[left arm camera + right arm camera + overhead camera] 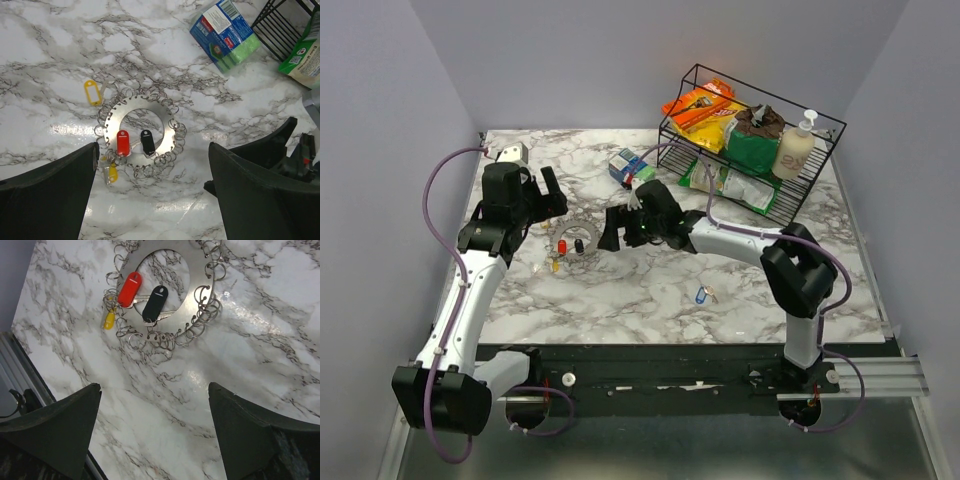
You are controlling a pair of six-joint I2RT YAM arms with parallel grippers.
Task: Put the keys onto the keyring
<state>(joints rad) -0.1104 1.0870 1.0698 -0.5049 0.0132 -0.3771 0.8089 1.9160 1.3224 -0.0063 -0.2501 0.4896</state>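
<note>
The keyring is a flat silvery ring edged with many small wire loops, lying on the marble table between my two grippers. It shows in the left wrist view and the right wrist view. A red key and a black key lie across its near band. A yellow key sits at its rim. A loose yellow tag lies beside it. A blue key lies alone at the front right. My left gripper is open and empty. My right gripper is open and empty.
A black wire rack with snack packs and a bottle stands at the back right. A blue and green sponge pack lies behind the keyring.
</note>
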